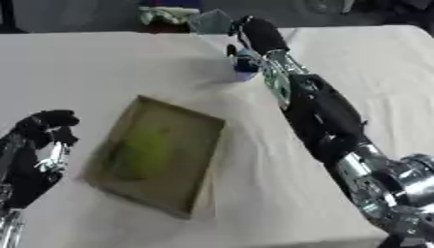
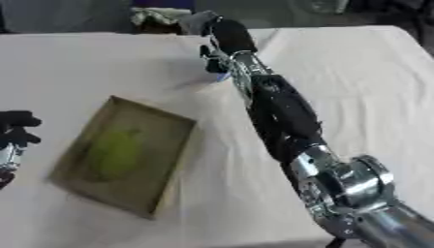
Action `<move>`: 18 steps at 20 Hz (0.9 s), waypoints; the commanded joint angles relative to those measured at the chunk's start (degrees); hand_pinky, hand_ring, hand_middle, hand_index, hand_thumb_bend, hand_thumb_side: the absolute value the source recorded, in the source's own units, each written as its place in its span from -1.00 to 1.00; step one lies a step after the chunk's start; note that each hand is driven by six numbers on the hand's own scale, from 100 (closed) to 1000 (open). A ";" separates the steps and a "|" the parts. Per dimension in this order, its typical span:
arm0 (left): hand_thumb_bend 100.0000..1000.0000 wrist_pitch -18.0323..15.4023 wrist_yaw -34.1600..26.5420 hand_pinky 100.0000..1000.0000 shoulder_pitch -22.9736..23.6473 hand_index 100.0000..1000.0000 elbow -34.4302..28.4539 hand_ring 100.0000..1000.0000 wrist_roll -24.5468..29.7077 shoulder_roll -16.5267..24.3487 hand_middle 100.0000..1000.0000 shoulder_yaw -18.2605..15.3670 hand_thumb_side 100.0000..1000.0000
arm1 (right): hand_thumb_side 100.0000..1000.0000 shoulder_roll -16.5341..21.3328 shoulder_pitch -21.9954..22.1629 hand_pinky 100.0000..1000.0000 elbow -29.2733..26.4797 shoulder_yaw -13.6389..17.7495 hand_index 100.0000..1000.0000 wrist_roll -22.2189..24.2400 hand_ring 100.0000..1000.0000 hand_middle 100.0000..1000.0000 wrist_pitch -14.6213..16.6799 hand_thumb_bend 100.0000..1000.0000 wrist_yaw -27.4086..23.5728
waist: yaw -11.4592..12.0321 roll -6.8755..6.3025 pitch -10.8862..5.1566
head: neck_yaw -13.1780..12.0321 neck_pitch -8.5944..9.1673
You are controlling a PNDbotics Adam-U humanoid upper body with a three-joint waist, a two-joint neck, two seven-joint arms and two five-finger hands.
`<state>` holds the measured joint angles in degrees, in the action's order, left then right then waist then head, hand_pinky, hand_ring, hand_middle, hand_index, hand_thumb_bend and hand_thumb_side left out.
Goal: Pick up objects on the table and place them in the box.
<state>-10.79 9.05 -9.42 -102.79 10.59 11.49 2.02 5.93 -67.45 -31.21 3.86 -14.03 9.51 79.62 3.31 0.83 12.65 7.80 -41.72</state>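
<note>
An olive-tan open box [image 1: 196, 160] lies askew on the white cloth left of centre, with a green object [image 1: 146, 147] lying inside it. My right arm stretches from the lower right across to the far table edge, where my right hand [image 1: 258, 34] hovers. A small blue object [image 1: 246, 66] sits on the cloth right under that hand's wrist side; whether the hand touches it is hidden. A pale grey shape [image 1: 212, 22] shows just left of the hand. My left hand [image 1: 42, 140] hovers at the lower left, beside the box, fingers relaxed and holding nothing.
The white cloth [image 1: 101, 68] covers the whole table, with bare cloth on the far left and far right. Past the far edge there is a green-and-white bundle [image 1: 165, 14] and dark clutter. The right forearm [image 1: 326, 116] crosses the space to the right of the box.
</note>
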 commanded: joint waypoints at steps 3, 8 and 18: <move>-1.00 0.00 -0.28 0.12 -0.22 0.47 -0.79 0.42 -0.20 0.58 0.18 -0.28 -0.14 | -0.73 0.44 -1.24 0.74 -1.61 -1.16 0.99 6.95 0.75 0.74 3.08 -1.00 0.81 | -0.11 -0.24 -1.10 | 0.22 0.50; -1.00 0.02 -0.25 0.12 -0.16 0.47 -0.77 0.42 -0.22 0.60 0.18 -0.31 -0.14 | -0.70 1.54 -1.28 1.00 -1.76 -0.35 1.00 16.96 1.00 1.00 0.73 -1.00 0.09 | -0.30 -0.12 -1.17 | 0.11 0.50; -1.00 0.03 -0.17 0.12 -0.01 0.48 -0.76 0.42 -0.30 0.67 0.18 -0.42 -0.14 | -0.59 3.23 -0.18 1.00 2.30 2.50 1.00 19.27 1.00 1.00 -9.70 -1.00 -2.02 | -0.49 -0.22 -1.03 | -0.02 0.65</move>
<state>-10.69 9.05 -9.11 -102.79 10.45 11.48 1.99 7.53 -66.85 -29.14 5.95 5.12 0.67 78.34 2.88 0.83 12.65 7.72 -41.71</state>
